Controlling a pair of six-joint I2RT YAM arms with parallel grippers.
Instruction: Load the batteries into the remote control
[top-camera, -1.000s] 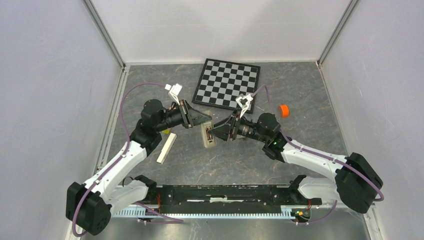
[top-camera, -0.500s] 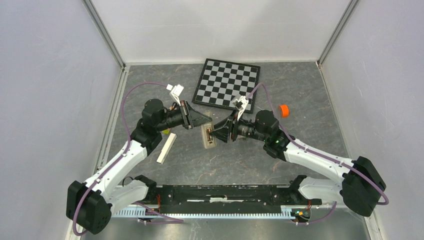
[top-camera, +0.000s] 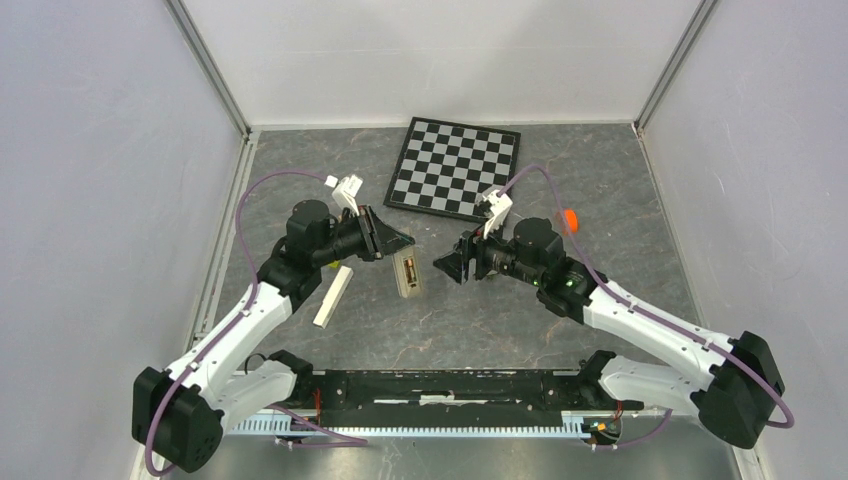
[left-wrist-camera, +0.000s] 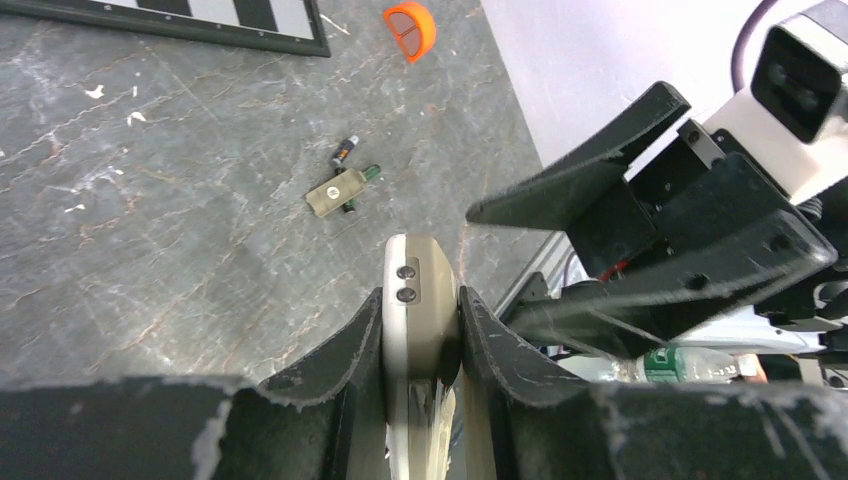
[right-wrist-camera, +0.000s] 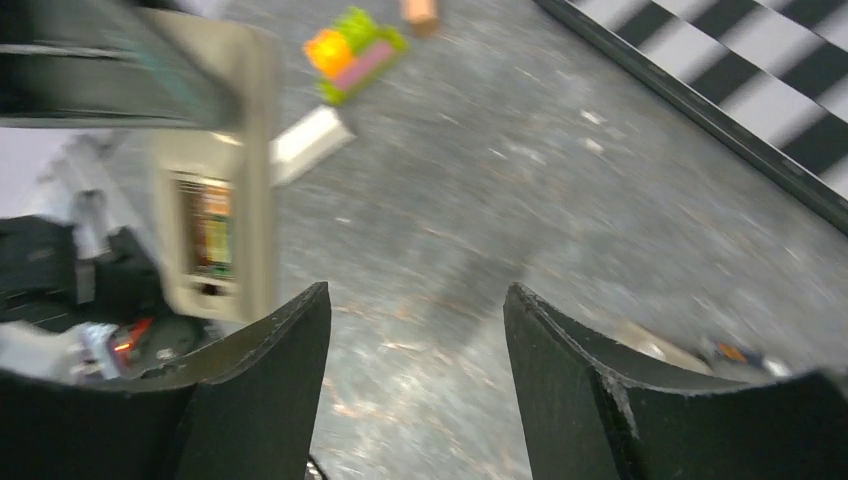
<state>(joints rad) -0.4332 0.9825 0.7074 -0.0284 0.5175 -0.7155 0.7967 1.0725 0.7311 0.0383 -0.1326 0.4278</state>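
Left gripper (left-wrist-camera: 421, 305) is clamped on the small flat white oblong remote control (top-camera: 406, 272), one black finger on each flat face. It holds it off the grey stone-pattern table (top-camera: 500, 320), near the middle of the top view. The recess side faces the right arm.

Right gripper (right-wrist-camera: 415, 295) is at 3 o'clock of the remote control, apart from it. Its jaws are spread wide with nothing between them, only bare table behind.

The right wrist view is blurred. The remote control's recess shows something orange-green inside, but I can't tell how many cells.

Loose batteries (left-wrist-camera: 345, 151) are two tiny slim dark cylinders lying on the table, at 11 o'clock of the remote's tip in the left wrist view. One touches a small flat tan plate (left-wrist-camera: 334, 193).

Other things on the table:
- Black-and-white checkerboard (top-camera: 455, 165) – at 12 o'clock of the table, flat.
- Orange round cap (top-camera: 570, 217) – at 2 o'clock of the right gripper, half hidden by the arm.
- Long plain cream block (top-camera: 333, 296) – at 8 o'clock of the remote control, well apart from it.
- Small orange-green-pink toy brick cluster (right-wrist-camera: 352, 45) – just past the cream block in the right wrist view.
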